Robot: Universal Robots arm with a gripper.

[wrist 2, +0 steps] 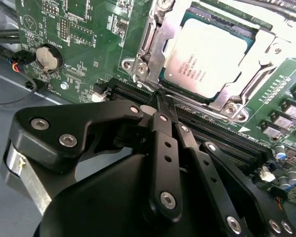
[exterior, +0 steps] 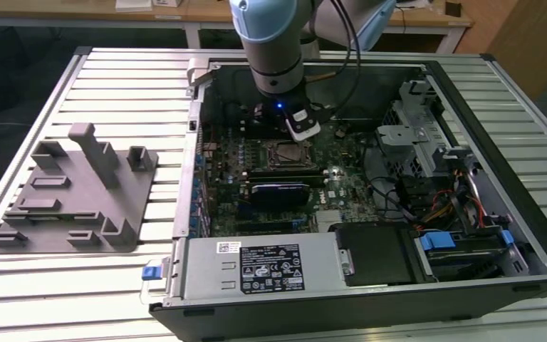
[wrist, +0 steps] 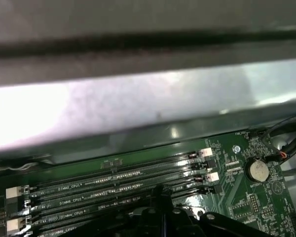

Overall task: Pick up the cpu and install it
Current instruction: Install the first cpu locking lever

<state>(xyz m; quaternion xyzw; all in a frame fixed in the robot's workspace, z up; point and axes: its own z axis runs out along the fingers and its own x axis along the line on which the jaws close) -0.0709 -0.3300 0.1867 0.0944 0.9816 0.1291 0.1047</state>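
Observation:
The cpu (wrist 2: 207, 52), a square chip with a silvery top, lies flat inside the metal-framed socket (wrist 2: 153, 44) on the green motherboard (wrist 2: 89, 29). In the exterior view the cpu (exterior: 286, 152) shows in the middle of the open computer case. My gripper (wrist 2: 160, 101) hangs just beside the socket, over the memory slots, with its black fingers (wrist 2: 163, 143) pressed together and nothing between them. The first wrist view has the gripper (wrist: 160, 197) above the same slots. In the exterior view the gripper (exterior: 278, 128) sits just behind the socket.
A gray plastic holder block (exterior: 74, 192) stands on the slatted table at the exterior view's left. Inside the case are the power supply (exterior: 259, 267), a drive cage (exterior: 426, 142) with cables, memory slots (wrist: 113, 185) and a coin battery (wrist 2: 48, 57). The case wall (wrist: 138, 103) is close behind.

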